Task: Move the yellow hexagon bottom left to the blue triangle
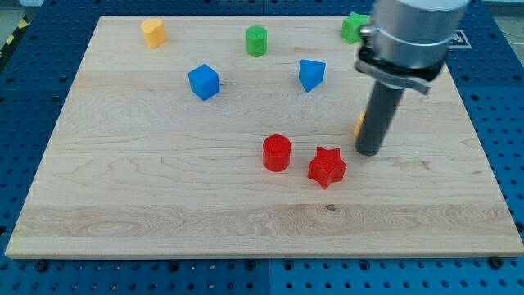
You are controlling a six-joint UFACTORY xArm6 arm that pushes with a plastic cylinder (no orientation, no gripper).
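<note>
Judging from block positions, the task is barely started. A sliver of orange-yellow block (359, 124), presumed the yellow hexagon, is seen touching the left of my tip (369, 152), mostly hidden. The blue triangular block (311, 74) sits up-left on the wooden bench (164, 205). No jaws are fitted; the end effector is a plain rod.

The tool's tip (370, 151) rests on the bench (164, 205); a sliver of yellow block (359, 124) peeks from behind the rod, touching its left side; the red star (327, 167) sits just left and below; the red cylinder (277, 153) further left; the blue triangle (311, 74) up and left; the blue cube (204, 82), green cylinder (256, 40), and yellow piece (153, 33) lie well off, upper left; a green block (354, 27) lies above, partly hidden.
</note>
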